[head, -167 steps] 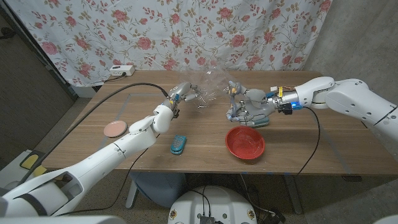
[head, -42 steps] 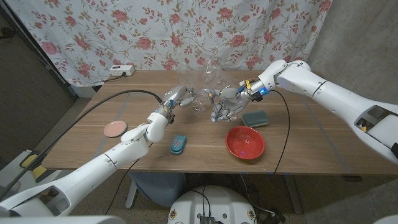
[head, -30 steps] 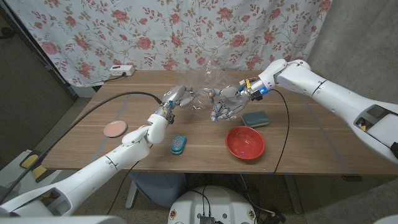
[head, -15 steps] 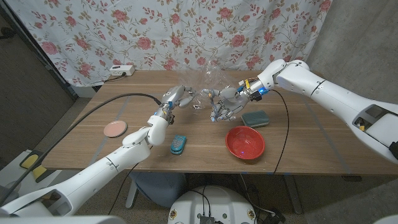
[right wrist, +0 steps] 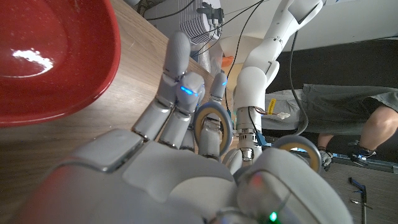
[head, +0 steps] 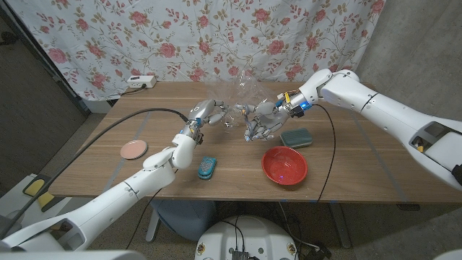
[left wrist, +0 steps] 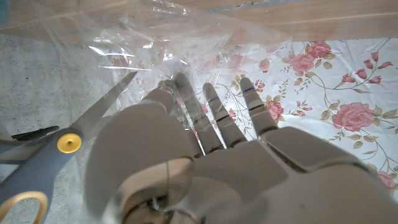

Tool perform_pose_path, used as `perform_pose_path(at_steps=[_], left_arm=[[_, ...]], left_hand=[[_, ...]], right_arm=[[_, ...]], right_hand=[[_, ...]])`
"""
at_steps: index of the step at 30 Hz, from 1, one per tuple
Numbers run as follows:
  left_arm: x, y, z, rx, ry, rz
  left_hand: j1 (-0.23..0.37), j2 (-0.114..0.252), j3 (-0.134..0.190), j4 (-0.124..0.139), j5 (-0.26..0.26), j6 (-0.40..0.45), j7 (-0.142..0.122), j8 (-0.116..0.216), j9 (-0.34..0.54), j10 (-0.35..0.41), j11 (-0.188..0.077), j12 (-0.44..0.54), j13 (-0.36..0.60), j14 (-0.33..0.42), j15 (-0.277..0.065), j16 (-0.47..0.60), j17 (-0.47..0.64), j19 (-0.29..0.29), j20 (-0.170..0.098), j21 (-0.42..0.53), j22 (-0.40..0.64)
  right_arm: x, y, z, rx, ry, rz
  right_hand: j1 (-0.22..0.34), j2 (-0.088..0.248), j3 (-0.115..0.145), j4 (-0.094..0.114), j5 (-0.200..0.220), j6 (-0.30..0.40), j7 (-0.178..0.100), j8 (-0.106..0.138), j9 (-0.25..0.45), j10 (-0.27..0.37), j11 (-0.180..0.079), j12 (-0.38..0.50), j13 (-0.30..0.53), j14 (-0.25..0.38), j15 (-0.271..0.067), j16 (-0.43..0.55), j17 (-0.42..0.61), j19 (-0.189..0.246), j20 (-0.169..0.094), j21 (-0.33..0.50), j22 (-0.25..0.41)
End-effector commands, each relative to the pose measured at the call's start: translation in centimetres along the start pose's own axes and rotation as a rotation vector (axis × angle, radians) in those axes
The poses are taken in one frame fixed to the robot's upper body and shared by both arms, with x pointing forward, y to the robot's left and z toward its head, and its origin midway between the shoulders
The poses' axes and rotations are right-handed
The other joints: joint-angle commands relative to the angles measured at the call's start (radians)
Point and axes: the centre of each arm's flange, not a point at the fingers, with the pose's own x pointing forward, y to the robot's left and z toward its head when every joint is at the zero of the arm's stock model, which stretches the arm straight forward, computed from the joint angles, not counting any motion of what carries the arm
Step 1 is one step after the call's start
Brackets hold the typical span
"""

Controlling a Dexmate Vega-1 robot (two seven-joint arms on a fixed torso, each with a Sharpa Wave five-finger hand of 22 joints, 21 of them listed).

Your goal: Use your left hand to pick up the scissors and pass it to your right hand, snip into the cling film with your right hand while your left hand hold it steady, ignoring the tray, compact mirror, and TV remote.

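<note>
My left hand (head: 204, 112) pinches the crumpled clear cling film (head: 237, 94) and holds it up above the table's far middle. My right hand (head: 265, 120) grips the scissors (head: 247, 118) just beside the film, blades pointing at it. In the left wrist view my left hand (left wrist: 186, 155) has the cling film (left wrist: 155, 43) draped over its fingers, and the grey scissors (left wrist: 87, 127) with a yellow pivot reach the film's edge. In the right wrist view my right hand (right wrist: 174, 155) has fingers through the grey-and-tan scissors handles (right wrist: 214, 127).
A red bowl (head: 284, 165) sits in front of my right hand, a teal case (head: 296, 137) beside it. A blue remote (head: 207, 167) lies below my left forearm, and a pink disc (head: 134, 149) lies at the left. A seated person (right wrist: 348, 112) shows in the right wrist view.
Since 5.6 s ago my right hand has carried the scissors left from above the teal case to the film. Over the last second both hands have barely moved.
</note>
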Motion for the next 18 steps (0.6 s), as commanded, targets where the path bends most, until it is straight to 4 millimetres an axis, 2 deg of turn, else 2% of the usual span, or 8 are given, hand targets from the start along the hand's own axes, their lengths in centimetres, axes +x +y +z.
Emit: perform_pose_path(at_steps=[1,8,11,12,15,16,17,18], left_arm=[[0.06,0.06,-0.09,-0.002,-0.004,0.003],[-0.08,-0.02,-0.18,-0.001,-0.002,0.004],[-0.16,0.01,-0.23,-0.002,0.002,0.005],[-0.19,0.01,-0.24,-0.002,0.002,0.006],[-0.25,-0.04,-0.26,-0.003,0.004,0.005],[-0.27,-0.07,-0.25,-0.001,0.003,0.004],[-0.29,-0.1,-0.25,-0.003,0.004,0.004],[-0.29,-0.13,-0.24,-0.003,0.004,0.003]], left_hand=[[0.006,-0.007,0.0,-0.006,0.006,0.008,-0.002,0.005,0.003,0.007,-0.001,-0.002,0.003,0.032,-0.025,-0.003,0.005,0.002,-0.002,-0.002,0.006],[0.005,-0.007,0.0,-0.006,0.006,0.009,-0.001,0.005,0.002,0.008,-0.001,-0.003,0.004,0.035,-0.024,-0.005,0.007,0.001,-0.002,-0.002,0.006],[0.005,-0.007,0.0,-0.006,0.006,0.01,-0.001,0.005,0.002,0.008,-0.001,-0.004,0.004,0.035,-0.025,-0.005,0.008,0.001,-0.002,-0.002,0.006],[0.005,-0.007,0.0,-0.006,0.006,0.009,-0.002,0.005,0.002,0.008,-0.001,-0.004,0.004,0.036,-0.024,-0.006,0.008,0.001,-0.002,-0.002,0.006],[0.005,-0.007,-0.001,-0.006,0.006,0.009,0.0,0.005,0.002,0.009,-0.001,-0.004,0.005,0.037,-0.025,-0.006,0.009,0.001,-0.003,-0.002,0.007],[0.005,-0.007,-0.001,-0.006,0.006,0.008,-0.001,0.005,0.002,0.009,-0.001,-0.004,0.005,0.037,-0.025,-0.006,0.009,0.001,-0.003,-0.002,0.007],[0.005,-0.007,-0.001,-0.006,0.006,0.009,0.0,0.005,0.002,0.009,-0.001,-0.005,0.005,0.038,-0.026,-0.005,0.011,0.001,-0.003,-0.002,0.007],[0.005,-0.007,-0.001,-0.006,0.006,0.009,0.0,0.005,0.002,0.009,-0.001,-0.005,0.005,0.038,-0.026,-0.006,0.01,0.001,-0.003,-0.002,0.007]], right_arm=[[0.42,-0.14,0.3,-0.004,0.002,0.011],[0.64,-0.21,0.15,-0.001,0.01,0.006],[0.63,-0.24,0.22,-0.006,0.007,0.002],[0.6,-0.25,0.26,-0.003,0.008,-0.001],[0.52,-0.31,0.29,-0.008,0.009,-0.009],[0.52,-0.33,0.28,-0.004,0.009,-0.009],[0.52,-0.32,0.27,-0.006,0.008,-0.005],[0.54,-0.33,0.25,-0.007,0.01,-0.008]], right_hand=[[0.026,0.008,0.002,-0.011,-0.001,0.018,0.004,-0.003,0.003,0.425,-0.22,0.022,0.001,0.002,-0.082,-0.005,0.001,-0.003,-0.059,0.005,0.0],[0.127,0.066,0.043,-0.044,-0.006,0.036,-0.004,0.004,0.007,0.426,-0.229,0.014,-0.007,0.017,-0.084,-0.015,-0.003,0.001,-0.063,0.007,-0.006],[0.246,0.141,0.095,-0.084,-0.033,0.038,-0.01,0.001,0.004,0.435,-0.234,0.0,-0.024,0.028,-0.082,-0.024,0.007,0.0,-0.063,0.012,-0.01],[0.254,0.145,0.098,-0.087,-0.036,0.039,-0.012,0.001,0.005,0.432,-0.236,0.0,-0.022,0.029,-0.083,-0.024,0.007,-0.002,-0.064,0.011,-0.011],[0.346,0.185,0.149,-0.126,-0.061,0.037,-0.022,0.003,0.012,0.431,-0.249,-0.002,-0.016,0.024,-0.083,-0.027,0.017,-0.015,-0.067,0.017,-0.004],[0.366,0.191,0.162,-0.135,-0.067,0.036,-0.025,0.003,0.014,0.429,-0.251,0.001,-0.008,0.022,-0.084,-0.032,0.013,-0.02,-0.067,0.018,-0.001],[0.419,0.189,0.201,-0.16,-0.098,0.038,-0.027,0.003,0.019,0.432,-0.254,-0.004,-0.008,0.025,-0.083,-0.036,0.018,-0.022,-0.067,0.023,-0.003],[0.425,0.189,0.206,-0.163,-0.104,0.039,-0.031,0.002,0.019,0.432,-0.258,-0.003,-0.004,0.025,-0.082,-0.037,0.018,-0.024,-0.067,0.026,0.0]])
